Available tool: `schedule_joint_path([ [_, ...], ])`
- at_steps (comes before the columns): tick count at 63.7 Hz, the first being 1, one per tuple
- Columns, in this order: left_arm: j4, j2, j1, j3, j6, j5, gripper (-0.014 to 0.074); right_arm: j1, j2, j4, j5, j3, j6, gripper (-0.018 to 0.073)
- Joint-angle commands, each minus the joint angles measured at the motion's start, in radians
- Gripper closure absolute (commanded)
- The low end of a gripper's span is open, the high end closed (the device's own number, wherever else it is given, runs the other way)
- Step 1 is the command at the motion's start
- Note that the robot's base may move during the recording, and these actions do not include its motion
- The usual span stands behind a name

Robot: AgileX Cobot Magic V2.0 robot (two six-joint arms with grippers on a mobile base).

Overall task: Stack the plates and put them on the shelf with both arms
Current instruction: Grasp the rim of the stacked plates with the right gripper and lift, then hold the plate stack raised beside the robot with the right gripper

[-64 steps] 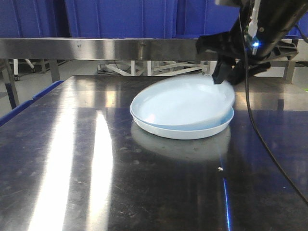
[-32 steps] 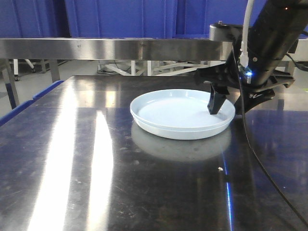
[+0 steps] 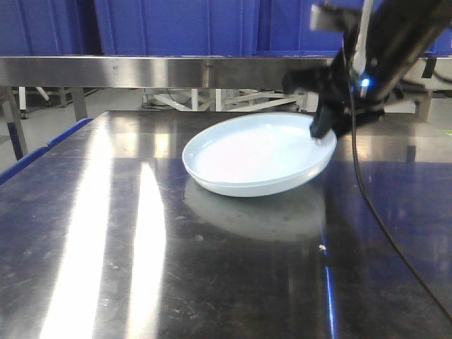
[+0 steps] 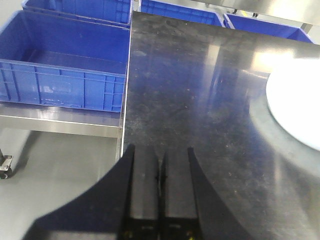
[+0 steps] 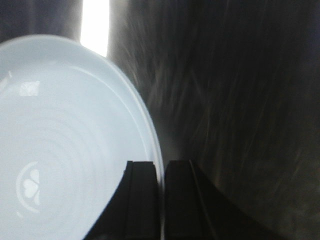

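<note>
Two claws are working here. My right claw (image 5: 162, 172) is clenching the rim of the plates (image 5: 65, 140), one finger inside the rim and one outside. The plates (image 3: 251, 152) are showing as a single pale stack, too blurred for me to count the rims apart. They are tilting, the rim at my right claw (image 3: 323, 131) riding higher than the opposite side. My left claw (image 4: 161, 160) is hanging pressed together on nothing above the table's (image 4: 200, 90) left edge, well apart from the plates (image 4: 300, 107). The table is gleaming dark steel. One steel shelf (image 3: 141, 70) is running behind it, backed by blue. Four blue crates (image 4: 60, 60) are sitting beside the table above a grey floor (image 4: 55, 170), the nearest showing its smooth blue bottom.
</note>
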Motion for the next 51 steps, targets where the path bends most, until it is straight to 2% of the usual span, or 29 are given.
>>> schedule_joint_path([
  [1,-0.009,0.001,0.002,-0.030,-0.008,-0.080,0.0500,-0.016,-0.135,-0.012,-0.104,-0.023,-0.012,0.0503],
  [13,-0.009,0.001,0.002,-0.030,-0.008,-0.080,0.0500,-0.105,-0.320,-0.012,-0.171,0.078,-0.012,0.0503],
  [22,-0.009,0.001,0.002,-0.030,-0.008,-0.080,0.0500,-0.209,-0.484,-0.012,-0.220,0.215,-0.012,0.0503],
  [33,-0.009,0.001,0.002,-0.030,-0.008,-0.080,0.0500,-0.337,-0.693,-0.012,-0.208,0.406,-0.012,0.0503],
  [51,-0.009,0.001,0.002,-0.030,-0.008,-0.080,0.0500,-0.362,-0.992,-0.012,-0.176,0.683,-0.012,0.0503],
])
